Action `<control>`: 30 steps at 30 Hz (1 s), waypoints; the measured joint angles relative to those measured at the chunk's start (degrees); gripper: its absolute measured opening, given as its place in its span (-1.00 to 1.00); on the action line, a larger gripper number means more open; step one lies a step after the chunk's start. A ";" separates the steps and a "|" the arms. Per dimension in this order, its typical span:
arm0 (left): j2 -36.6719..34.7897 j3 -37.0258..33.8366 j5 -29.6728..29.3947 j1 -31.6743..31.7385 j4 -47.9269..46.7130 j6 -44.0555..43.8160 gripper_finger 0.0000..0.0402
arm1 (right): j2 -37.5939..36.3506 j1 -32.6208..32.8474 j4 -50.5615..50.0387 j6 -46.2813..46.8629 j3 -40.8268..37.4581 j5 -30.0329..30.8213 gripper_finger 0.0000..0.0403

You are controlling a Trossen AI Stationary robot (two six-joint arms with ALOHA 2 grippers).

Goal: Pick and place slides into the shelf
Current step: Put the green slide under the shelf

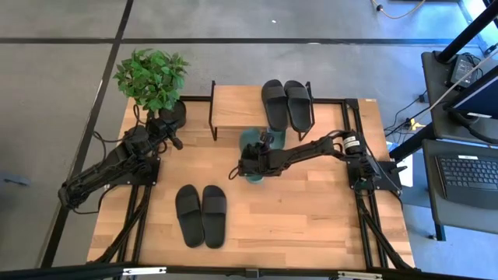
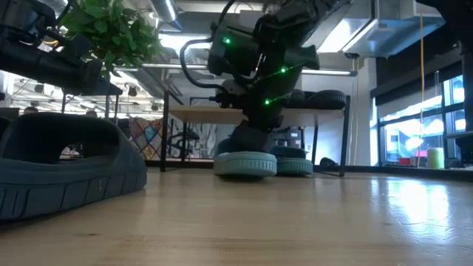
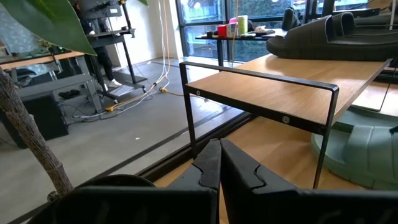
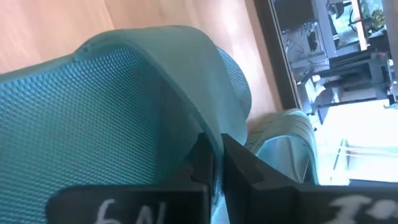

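My right gripper (image 1: 249, 169) is shut on a muted green slide (image 2: 245, 164) in front of the shelf (image 1: 233, 107). The second green slide (image 2: 295, 167) lies on its sole just behind, by the shelf's foot. Two black slides (image 1: 285, 101) lie side by side on the shelf's wooden top board. Another black pair (image 1: 201, 215) lies sole down near the table's front edge. My left gripper (image 3: 219, 167) is shut on nothing at the table's left, beside the plant pot, and points toward the shelf. My right gripper pinches the edge of the green slide's wide strap (image 4: 214, 134) between its two fingers. The fingers slant down onto it from the table's right side. In the low view the slide stands level, sole down, at the table's surface (image 2: 244, 174).
A potted green plant (image 1: 152, 78) stands at the table's far left corner, close to my left arm. The shelf's thin black frame (image 3: 323, 124) stands between its top board and the table. Bare wood lies between the shelf and the front black pair.
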 joint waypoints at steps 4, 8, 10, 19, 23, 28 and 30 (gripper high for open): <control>-0.01 0.00 0.00 0.00 0.00 -0.01 -1.00 | 0.00 -0.40 -0.27 0.38 0.00 -0.19 -0.92; 0.00 0.01 0.00 0.00 0.00 -0.01 -1.00 | 0.00 -0.62 -0.55 1.74 0.00 -0.62 -0.87; 0.00 0.00 0.00 0.00 0.00 -0.01 -1.00 | 0.06 -0.61 -0.46 2.49 0.00 -0.84 -0.75; 0.00 0.00 0.00 0.00 0.00 -0.04 -1.00 | 0.11 -0.58 -0.65 3.59 -0.02 -1.81 -0.30; 0.00 0.00 0.00 0.00 0.00 -0.04 -1.00 | -0.33 -0.58 -0.66 3.58 -0.04 -3.53 -0.10; 0.00 0.00 0.00 0.00 0.00 -0.03 -1.00 | -1.19 -0.58 -0.89 3.20 -0.11 -3.92 0.14; 0.00 0.00 0.00 0.00 0.00 -0.03 -1.00 | -1.40 -0.42 -1.60 3.16 -0.11 -3.89 0.21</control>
